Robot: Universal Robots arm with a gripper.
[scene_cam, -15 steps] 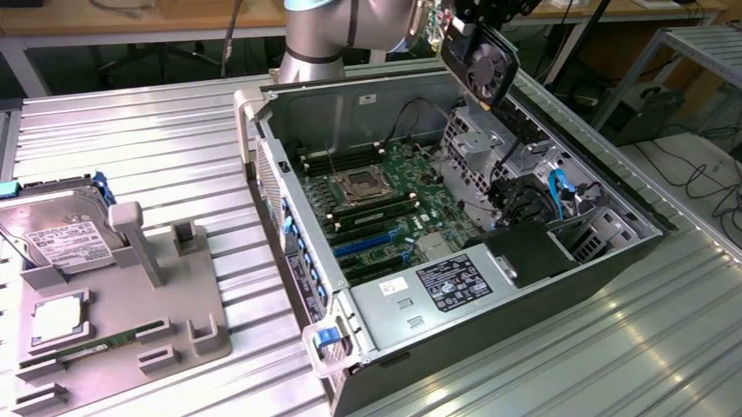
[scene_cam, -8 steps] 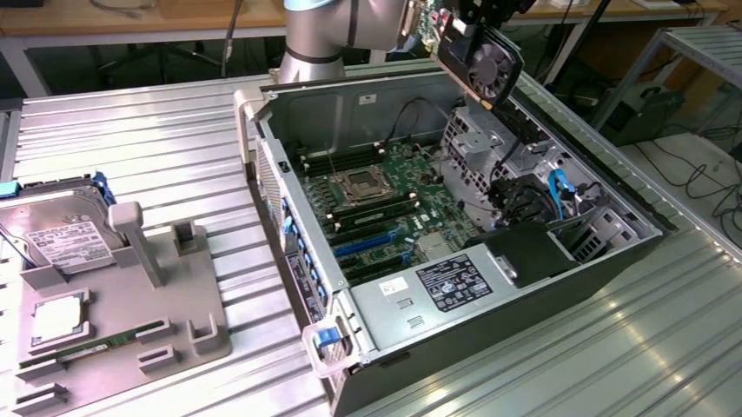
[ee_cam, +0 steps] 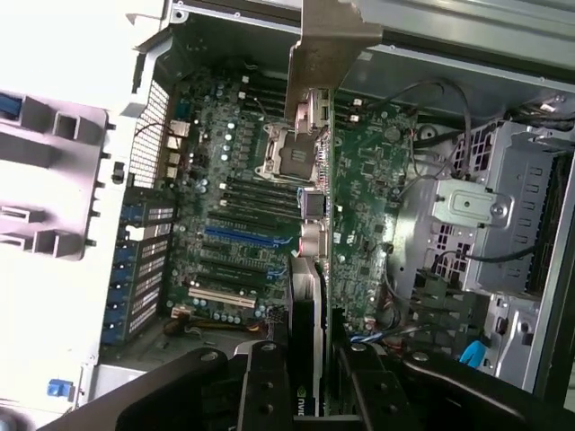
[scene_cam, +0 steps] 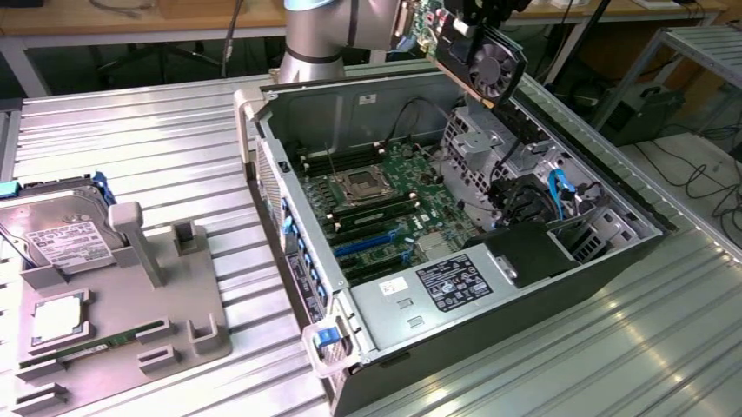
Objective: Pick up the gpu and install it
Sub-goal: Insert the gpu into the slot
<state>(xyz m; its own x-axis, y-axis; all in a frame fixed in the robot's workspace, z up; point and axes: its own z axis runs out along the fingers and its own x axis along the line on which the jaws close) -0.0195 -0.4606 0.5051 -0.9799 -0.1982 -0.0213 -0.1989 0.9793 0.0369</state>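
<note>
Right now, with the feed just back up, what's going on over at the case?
The arm's tool is clamped on the gpu and holds it in the air above the open computer case. The card hangs edge-down over the motherboard and is not seated in any slot. On the grey tray at the exterior view's left, a hard drive and a memory stick sit in their holders.
</note>
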